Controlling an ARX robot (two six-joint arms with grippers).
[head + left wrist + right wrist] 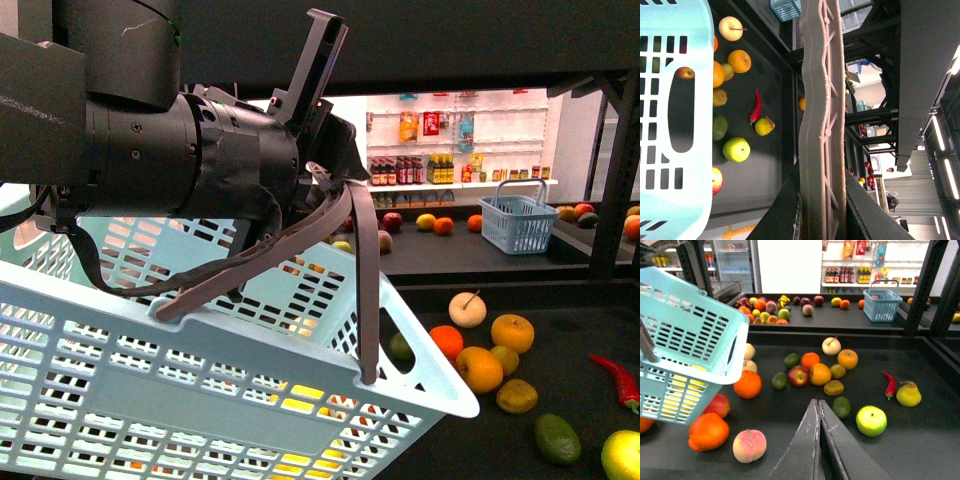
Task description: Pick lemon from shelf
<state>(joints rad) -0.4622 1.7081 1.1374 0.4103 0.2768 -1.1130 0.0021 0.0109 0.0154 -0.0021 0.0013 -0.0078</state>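
- Across dark shelf (920, 450) tray, loose fruit (871, 420); bottles (847, 275) behind too small to read.
- Blocks much of front view: pale blue basket (200, 400), contents unclear through slats.
- Left tool (822, 180) clamped on basket handle (822, 100).
- Right tool (818, 407) pressed together, empty.
- Lemon (837, 371) apparently amid oranges (810, 360) on tray, hard to confirm.

Basket (150, 400) L, above shelf tray (580, 340); fruit (479, 369) on tray, R.

Bare shelf (787, 409) opens just ahead of the right claw (818, 403); green fruit (841, 406) and apple (871, 420) crowd its right, basket (690, 340) its left.
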